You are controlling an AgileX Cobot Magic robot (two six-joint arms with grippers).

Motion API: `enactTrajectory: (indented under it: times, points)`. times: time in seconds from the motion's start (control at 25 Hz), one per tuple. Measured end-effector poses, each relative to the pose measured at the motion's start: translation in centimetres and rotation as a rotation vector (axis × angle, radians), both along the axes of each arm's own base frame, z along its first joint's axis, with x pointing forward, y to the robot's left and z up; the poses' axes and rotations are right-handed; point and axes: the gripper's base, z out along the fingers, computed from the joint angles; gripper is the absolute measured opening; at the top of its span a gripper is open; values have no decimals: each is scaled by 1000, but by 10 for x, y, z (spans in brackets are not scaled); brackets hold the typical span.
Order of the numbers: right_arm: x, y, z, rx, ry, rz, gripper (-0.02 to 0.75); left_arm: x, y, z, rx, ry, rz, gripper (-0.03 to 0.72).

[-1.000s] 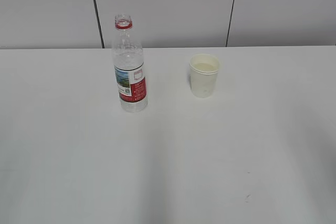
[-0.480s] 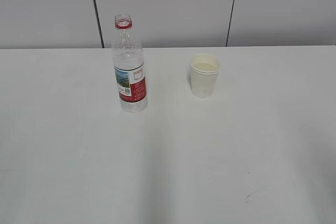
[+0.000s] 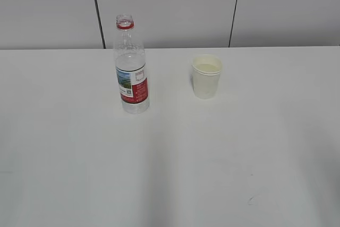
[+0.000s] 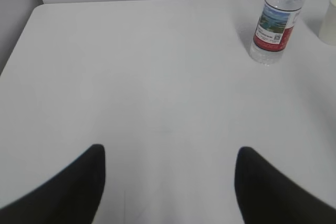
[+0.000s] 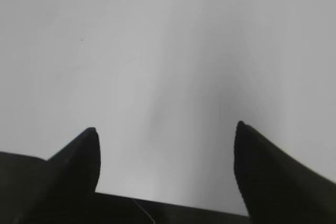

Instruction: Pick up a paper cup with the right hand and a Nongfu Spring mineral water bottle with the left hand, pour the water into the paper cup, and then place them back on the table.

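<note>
Nothing is shifting since the earlier frames: bottle (image 3: 131, 73) and paper cup (image 3: 206, 76) are staying upright and well apart on the table (image 3: 170, 174), cup at 3 o'clock of the bottle. Scuff mark (image 3: 249, 200) is sitting near the front edge. Left hand (image 4: 168, 182) and right hand (image 5: 165, 156) are hanging spread, holding nothing, over bare tabletop; bottle is sitting at the left hand's 1 o'clock.
</note>
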Motion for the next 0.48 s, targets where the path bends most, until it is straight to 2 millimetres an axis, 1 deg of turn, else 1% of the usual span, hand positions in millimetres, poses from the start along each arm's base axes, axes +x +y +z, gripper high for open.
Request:
enactTrajectory:
  times: [0.12, 0.24, 0.32, 0.48]
  points:
    - [-7, 0, 3, -14, 77, 19, 582, 0, 0, 0, 1, 0, 0, 465]
    - [-17, 1, 2, -45, 94, 32, 582, 0, 0, 0, 1, 0, 0, 465]
    - [-26, 0, 3, -64, 60, 38, 582, 0, 0, 0, 1, 0, 0, 464]
    - [-47, 1, 12, -79, -94, 34, 582, 0, 0, 0, 1, 0, 0, 464]
